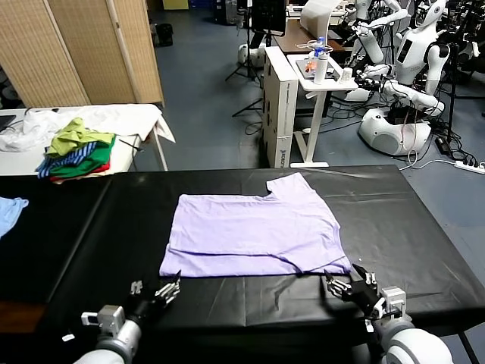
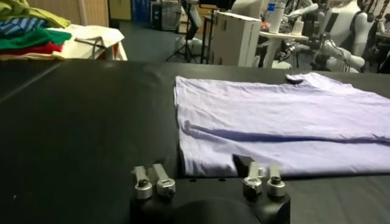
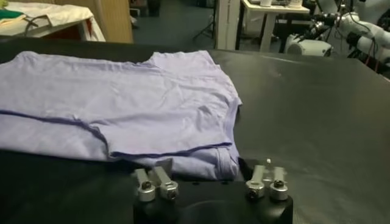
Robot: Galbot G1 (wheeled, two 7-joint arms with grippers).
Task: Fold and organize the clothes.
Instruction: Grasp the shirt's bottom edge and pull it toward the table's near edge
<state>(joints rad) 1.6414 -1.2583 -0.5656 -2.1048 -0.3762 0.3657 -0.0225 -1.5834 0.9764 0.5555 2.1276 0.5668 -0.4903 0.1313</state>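
The pale lavender T-shirt (image 1: 254,231) lies flat on the black table (image 1: 409,227), with a fold line running across its near part and one sleeve pointing to the far side. My left gripper (image 1: 163,290) is open, low at the shirt's near left corner; the hem lies just ahead of it in the left wrist view (image 2: 204,167). My right gripper (image 1: 345,284) is open at the near right corner, with the sleeve edge (image 3: 222,161) just ahead of its spread fingers (image 3: 210,170). Neither holds anything. The shirt also shows in the left wrist view (image 2: 274,122) and the right wrist view (image 3: 116,103).
A pile of green, striped and red clothes (image 1: 76,155) sits on a white table at the back left. A light blue cloth (image 1: 9,212) lies at the black table's left edge. A white desk (image 1: 322,76) and other robots (image 1: 409,76) stand behind.
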